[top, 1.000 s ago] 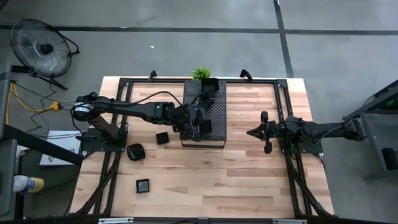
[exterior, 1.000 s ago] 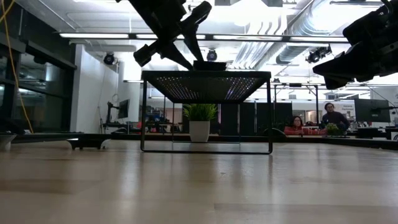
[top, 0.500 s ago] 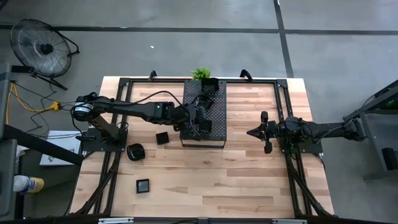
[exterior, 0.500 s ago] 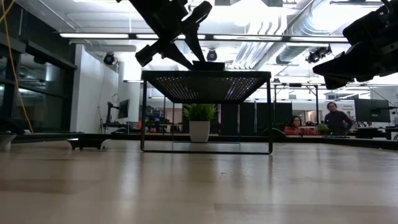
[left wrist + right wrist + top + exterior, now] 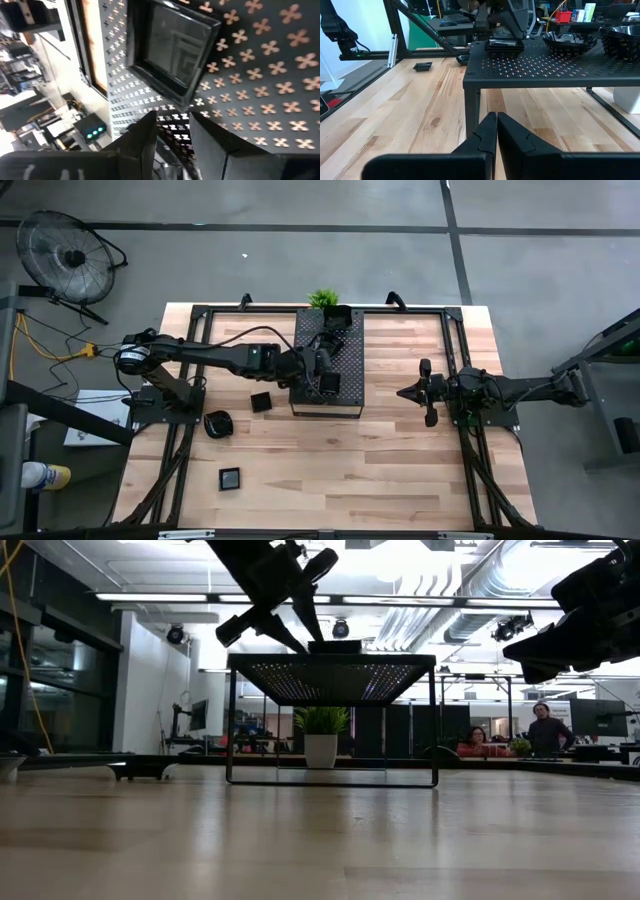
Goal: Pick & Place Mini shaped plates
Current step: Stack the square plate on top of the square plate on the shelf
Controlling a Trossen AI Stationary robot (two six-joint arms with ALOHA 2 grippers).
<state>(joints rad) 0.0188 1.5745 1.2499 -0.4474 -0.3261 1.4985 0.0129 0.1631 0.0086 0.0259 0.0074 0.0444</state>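
Mini shaped plates sit in two places: three on the worktop (image 5: 400, 450) left of the perforated tray (image 5: 345, 385), others up on the tray. Placing step seems just done. Square plate (image 5: 172, 47) lies flat on the tray, apart from the left pincer (image 5: 172, 137), whose fingers stand parted just above it, holding nothing. Next move likely: lift clear, go for the nearest loose plate (image 5: 261, 402). Right pincer (image 5: 407, 392) waits closed, empty, right of the tray.

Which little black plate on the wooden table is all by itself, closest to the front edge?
The square plate near the table's front left. The other two on the wood, a small square one and a rounded one, lie farther back, nearer the tray.
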